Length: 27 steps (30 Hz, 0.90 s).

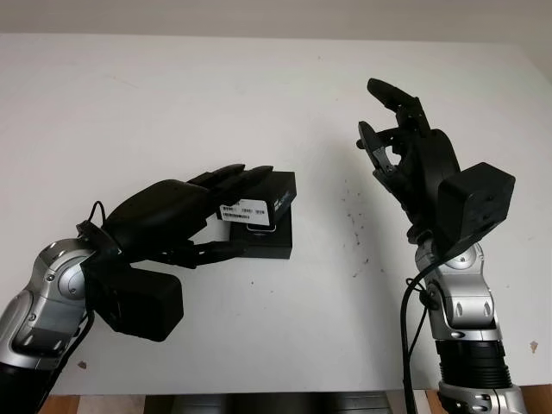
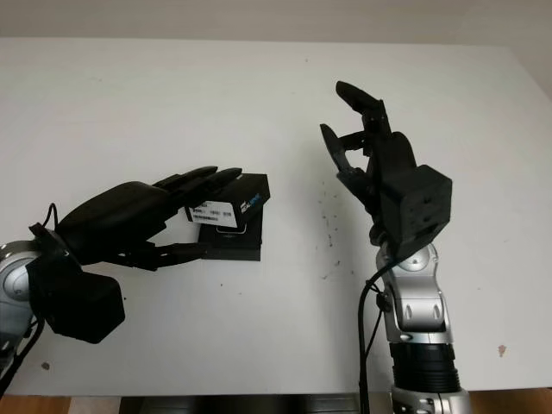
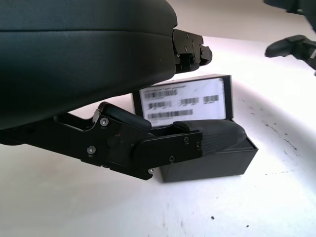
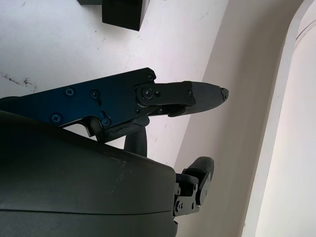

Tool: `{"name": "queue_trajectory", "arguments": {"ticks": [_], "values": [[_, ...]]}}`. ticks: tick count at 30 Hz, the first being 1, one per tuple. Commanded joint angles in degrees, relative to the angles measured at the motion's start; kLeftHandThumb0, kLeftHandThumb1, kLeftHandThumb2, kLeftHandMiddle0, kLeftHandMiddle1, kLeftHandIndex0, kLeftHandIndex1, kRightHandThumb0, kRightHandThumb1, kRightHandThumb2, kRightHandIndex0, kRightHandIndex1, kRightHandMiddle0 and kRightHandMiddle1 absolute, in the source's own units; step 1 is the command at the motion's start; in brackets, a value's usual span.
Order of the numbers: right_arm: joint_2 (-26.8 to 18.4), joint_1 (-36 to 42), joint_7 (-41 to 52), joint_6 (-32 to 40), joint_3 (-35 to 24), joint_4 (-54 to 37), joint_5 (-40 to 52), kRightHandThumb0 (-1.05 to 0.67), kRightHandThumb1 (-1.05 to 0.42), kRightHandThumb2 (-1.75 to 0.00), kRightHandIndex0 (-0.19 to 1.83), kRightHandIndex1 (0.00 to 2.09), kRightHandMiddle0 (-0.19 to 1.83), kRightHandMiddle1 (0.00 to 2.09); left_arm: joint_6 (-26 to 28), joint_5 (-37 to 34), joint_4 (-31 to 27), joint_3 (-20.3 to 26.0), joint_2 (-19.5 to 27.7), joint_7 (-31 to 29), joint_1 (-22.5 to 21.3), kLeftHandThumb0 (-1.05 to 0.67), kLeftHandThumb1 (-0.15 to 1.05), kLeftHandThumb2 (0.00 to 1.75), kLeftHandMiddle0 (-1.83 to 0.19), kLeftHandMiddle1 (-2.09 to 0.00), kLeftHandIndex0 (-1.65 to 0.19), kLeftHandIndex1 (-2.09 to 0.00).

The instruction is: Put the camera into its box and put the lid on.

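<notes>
From my seat I see the left hand (image 1: 194, 216) coming in from the lower left over the white table (image 1: 259, 95), its black shell low above the surface and its fingers (image 1: 237, 177) reaching toward the middle. It is open around the lid (image 1: 263, 200), a flat black piece with a white barcode label (image 3: 180, 98) on its near side face: the upper fingers lie along the lid's near edge and the thumb (image 3: 197, 140) lies below, but the hand is not closed on it. The lid sits tilted, resting on the box below, its right end sticking out past the fingertips. Directly under it is the black box (image 1: 269, 240), standing on the table just right of the hand; the lid overlaps the box's top but is not seated flush, and I cannot tell from here whether the camera is inside, since the lid and fingers cover the opening. In the left wrist view the box's near wall (image 3: 212, 165) shows plain and dark beneath the thumb. Further right the table carries a scatter of small dark specks (image 1: 354, 220). Beyond those, well apart from the box, the right hand (image 1: 405, 155) is raised above the table on its upright forearm, open and holding nothing, palm side turned toward the box.
</notes>
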Motion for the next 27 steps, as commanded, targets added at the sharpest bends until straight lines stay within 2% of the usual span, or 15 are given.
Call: {"name": "queue_trajectory", "arguments": {"ticks": [1, 2, 3, 4, 5, 10, 11, 13, 15, 19, 21, 22, 23, 26, 27], "values": [[0.16, 0.09, 0.02, 0.3, -0.24, -0.6, 0.15, -0.6, -1.05, -0.31, -0.19, 1.73, -0.01, 0.63, 0.31, 0.01, 1.11, -1.32, 0.62, -1.45, -2.46, -0.81, 1.05, 0.61, -0.09, -0.08, -0.04, -0.15], [0.15, 0.06, 0.04, 0.37, -0.27, -0.59, 0.18, -0.6, -1.05, -0.31, -0.19, 1.69, -0.01, 0.6, 0.5, 0.15, 1.5, -1.79, 0.58, -2.0, -3.44, -0.82, 1.05, 0.61, -0.1, -0.08, -0.05, -0.16], [0.06, 0.03, 0.01, 0.54, -0.21, -0.62, 0.02, -0.6, -1.05, -0.31, -0.19, 1.89, -0.01, 0.59, 0.72, 0.29, 1.76, -2.19, 0.56, -2.52, -4.29, -0.82, 1.05, 0.6, -0.11, -0.08, -0.05, -0.16], [0.07, 0.0, -0.02, 0.56, -0.21, -0.61, -0.02, -0.61, -1.05, -0.31, -0.19, 1.83, 0.0, 0.58, 0.66, 0.51, 2.08, -2.56, 0.54, -2.81, -5.08, -0.82, 1.05, 0.6, -0.12, -0.08, -0.06, -0.16], [0.09, -0.01, -0.04, 0.6, -0.2, -0.64, -0.03, -0.6, -1.05, -0.31, -0.19, 1.87, 0.01, 0.57, 0.68, 0.69, 2.32, -2.88, 0.54, -3.07, -5.78, -0.82, 1.05, 0.59, -0.13, -0.09, -0.06, -0.16], [0.12, -0.12, -0.33, 0.18, -0.06, -0.37, -0.55, -0.59, -1.05, -0.31, -0.19, 1.6, 0.03, 0.55, 0.89, -0.2, 2.0, -3.36, 0.8, -4.94, -7.88, -0.83, 1.05, 0.57, -0.16, -0.09, -0.07, -0.17], [0.21, -0.16, -0.35, 0.28, -0.11, -0.36, -0.49, -0.6, -1.05, -0.31, -0.19, 1.72, 0.03, 0.56, 1.01, -0.37, 1.55, -3.31, 0.97, -5.45, -8.17, -0.82, 1.05, 0.57, -0.16, -0.09, -0.07, -0.17], [0.22, -0.21, -0.29, 0.16, -0.08, -0.31, -0.52, -0.6, -1.05, -0.3, -0.19, 1.76, 0.01, 0.58, 1.46, -0.7, 0.31, -3.08, 1.45, -6.63, -8.54, -0.83, 1.05, 0.57, -0.17, -0.09, -0.08, -0.17], [0.24, -0.23, -0.46, 0.12, 0.07, -0.39, -0.85, -0.6, -1.05, -0.31, -0.19, 1.41, 0.0, 0.62, 2.35, -1.66, -1.14, -2.67, 1.9, -7.97, -8.65, -0.84, 1.05, 0.57, -0.18, -0.09, -0.08, -0.18], [0.36, -0.17, -0.53, 0.62, 0.23, -0.72, -1.11, -0.6, -1.05, -0.32, -0.18, 1.15, -0.01, 0.59, 5.04, -4.49, -7.5, -1.06, 3.71, -11.5, -7.85, -0.84, 1.05, 0.6, -0.18, -0.08, -0.08, -0.18], [0.38, -0.17, -0.36, 0.13, 0.23, -0.46, -1.13, -0.6, -1.05, -0.32, -0.19, 1.23, 0.0, 0.56, 7.06, -5.88, -11.37, 0.01, 4.4, -12.76, -6.54, -0.84, 1.05, 0.62, -0.18, -0.08, -0.08, -0.18], [0.36, -0.18, -0.32, 0.13, 0.24, -0.45, -1.18, -0.6, -1.05, -0.32, -0.19, 1.18, 0.0, 0.55, 8.25, -6.55, -13.5, 0.55, 4.77, -13.4, -5.77, -0.83, 1.05, 0.63, -0.18, -0.07, -0.07, -0.18], [0.37, -0.17, -0.22, 0.23, 0.2, -0.47, -1.09, -0.6, -1.05, -0.32, -0.19, 1.3, 0.01, 0.54, 9.46, -7.21, -15.64, 1.11, 5.07, -14.01, -4.95, -0.82, 1.05, 0.63, -0.17, -0.07, -0.06, -0.18], [0.49, -0.16, -0.37, 0.69, 0.27, -0.8, -1.26, -0.59, -1.05, -0.32, -0.16, 0.8, 0.02, 0.52, 13.69, -9.59, -21.9, 2.79, 5.53, -15.49, -2.51, -0.8, 1.05, 0.62, -0.15, -0.06, -0.05, -0.18], [0.56, -0.14, -0.58, 0.55, 0.31, -0.76, -1.47, -0.59, -1.05, -0.32, -0.13, 0.92, 0.02, 0.52, 14.85, -10.33, -23.82, 3.3, 5.61, -15.75, -1.76, -0.79, 1.05, 0.61, -0.15, -0.06, -0.06, -0.18]]}}
